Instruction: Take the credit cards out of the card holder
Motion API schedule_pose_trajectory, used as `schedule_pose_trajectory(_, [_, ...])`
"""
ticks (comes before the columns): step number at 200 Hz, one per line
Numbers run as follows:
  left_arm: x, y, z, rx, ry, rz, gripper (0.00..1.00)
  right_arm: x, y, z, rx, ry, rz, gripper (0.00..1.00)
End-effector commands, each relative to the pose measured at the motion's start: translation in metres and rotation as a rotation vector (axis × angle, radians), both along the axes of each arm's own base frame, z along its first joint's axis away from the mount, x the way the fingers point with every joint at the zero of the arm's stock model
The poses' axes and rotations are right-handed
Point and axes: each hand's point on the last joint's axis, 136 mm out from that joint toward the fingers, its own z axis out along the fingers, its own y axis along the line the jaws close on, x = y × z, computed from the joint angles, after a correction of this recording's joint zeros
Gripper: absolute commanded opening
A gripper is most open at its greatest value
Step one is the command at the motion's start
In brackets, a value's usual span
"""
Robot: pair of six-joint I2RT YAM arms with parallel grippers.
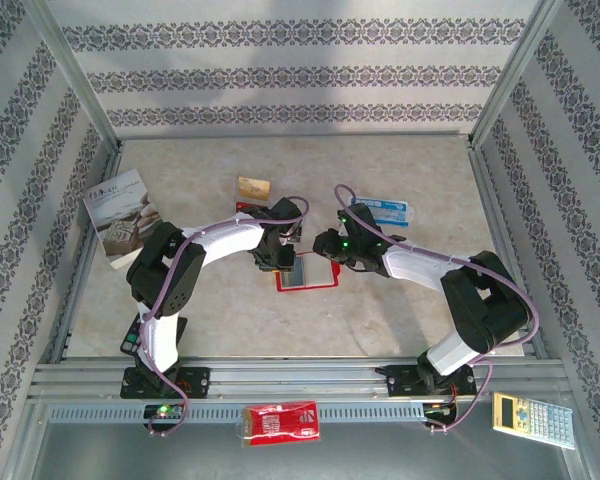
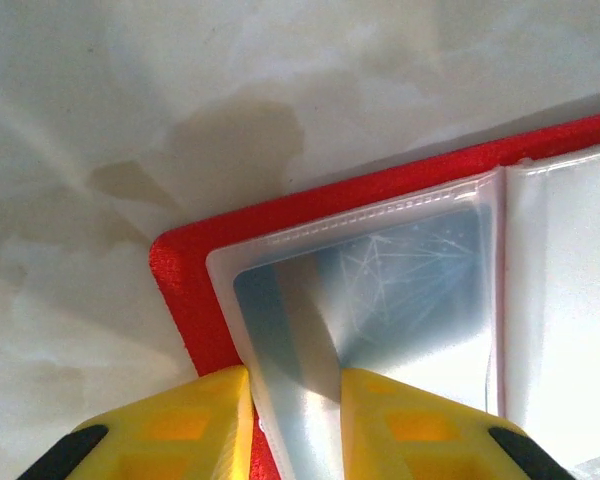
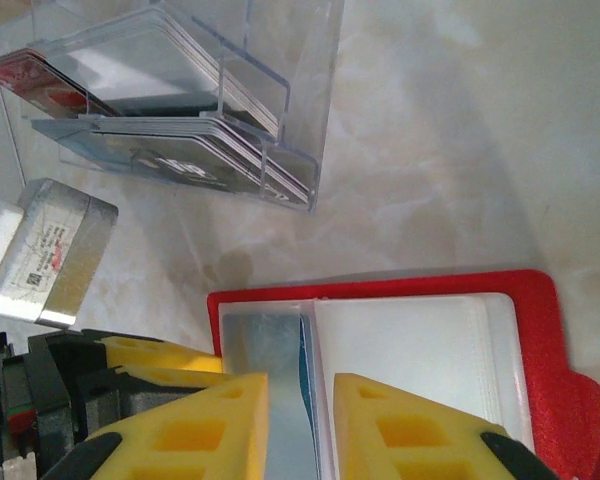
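left claw, right claw straddle card holder

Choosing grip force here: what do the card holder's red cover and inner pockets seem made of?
Red cover: matte, finely textured synthetic, maybe faux leather or foam; no glare on it. Pockets: soft clear plastic film, glossy and see-through, with fine scratches and a stitched-looking seam.

Print on the booklet and small box is unreadable.

The card holder is partly hidden from above, its pocketed card blurred behind cloudy plastic.
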Motion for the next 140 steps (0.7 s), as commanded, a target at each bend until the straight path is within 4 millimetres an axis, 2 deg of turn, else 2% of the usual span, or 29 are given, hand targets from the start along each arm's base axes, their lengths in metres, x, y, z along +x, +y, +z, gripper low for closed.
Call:
schedule_pose_trajectory(1, [-0.021, 0.011, -0.028, 0.091, 0.076, -0.038, 0.25, -0.007, 0.007, -0.007, 0.017, 0.013, 0.051, 0.23])
schedule_pose_trajectory(70, [-0.022, 0.013, -0.034, 0.095, 0.078, -0.039, 0.24, -0.025, 0.035, -0.022, 0.020, 0.076, 0.143, 0.13])
schedule_pose_trajectory(110, [-0.025, 0.007, -0.037, 0.042, 0.098, -0.033, 0.24, -0.026, 0.033, -0.038, -0.012, 0.119, 0.108, 0.10])
schedule_pose_trajectory(140, [-0.026, 0.006, -0.038, 0.020, 0.106, -0.021, 0.23, -0.022, 0.036, -0.039, -0.010, 0.120, 0.108, 0.09])
